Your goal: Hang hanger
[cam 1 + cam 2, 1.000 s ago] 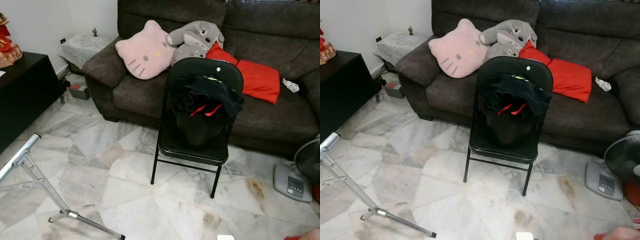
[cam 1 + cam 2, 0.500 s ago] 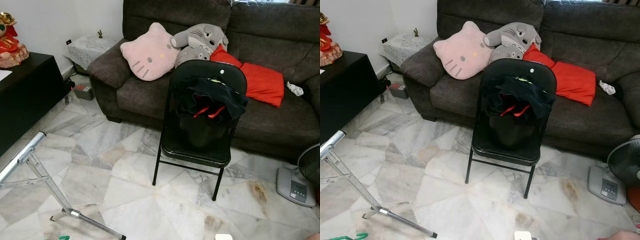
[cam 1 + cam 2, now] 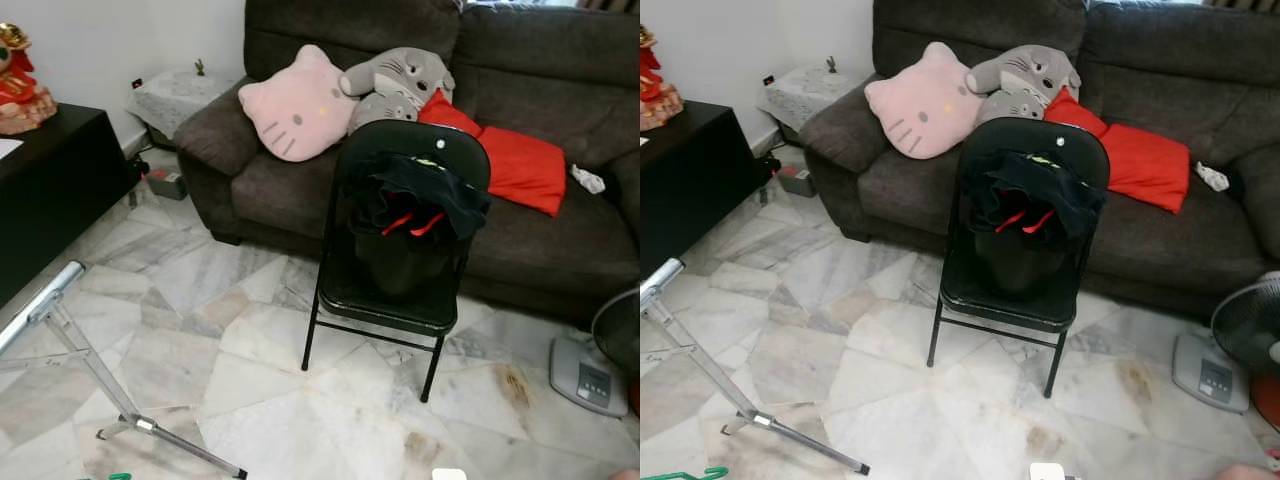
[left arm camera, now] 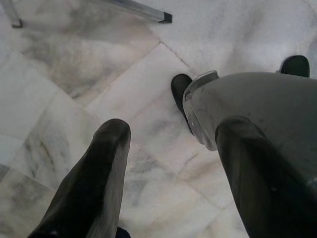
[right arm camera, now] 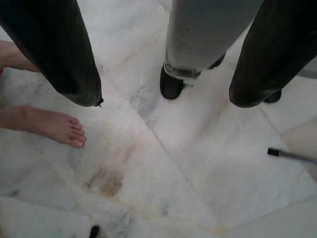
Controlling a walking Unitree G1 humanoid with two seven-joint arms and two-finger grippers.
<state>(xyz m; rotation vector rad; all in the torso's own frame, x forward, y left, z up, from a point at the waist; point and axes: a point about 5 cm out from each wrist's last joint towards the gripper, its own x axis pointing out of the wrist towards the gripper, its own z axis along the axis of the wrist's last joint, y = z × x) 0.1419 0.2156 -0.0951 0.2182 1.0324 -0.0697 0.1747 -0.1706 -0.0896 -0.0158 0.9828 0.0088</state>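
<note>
From our eyes we see a thin green hanger [image 3: 685, 474] low in view, above the marble floor [image 3: 890, 390], beside the metal rack [image 3: 700, 375]. Our left gripper [image 4: 168, 163] hangs spread above tiles. Our right gripper [image 5: 166, 84] is spread too, near a bare foot [image 5: 47, 124].

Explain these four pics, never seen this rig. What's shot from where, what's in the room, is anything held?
It is a walking humanoid robot. The two wide pictures come from its head camera, looking down at a marble floor. A black folding chair with dark clothes draped on it stands before a brown sofa with cushions. A metal rack leans at the left, and a green hanger tip shows by it.

The other two pictures look along each wrist. The left hand and right hand both hang open over the floor, holding nothing. A person's bare foot is near the right hand.
</note>
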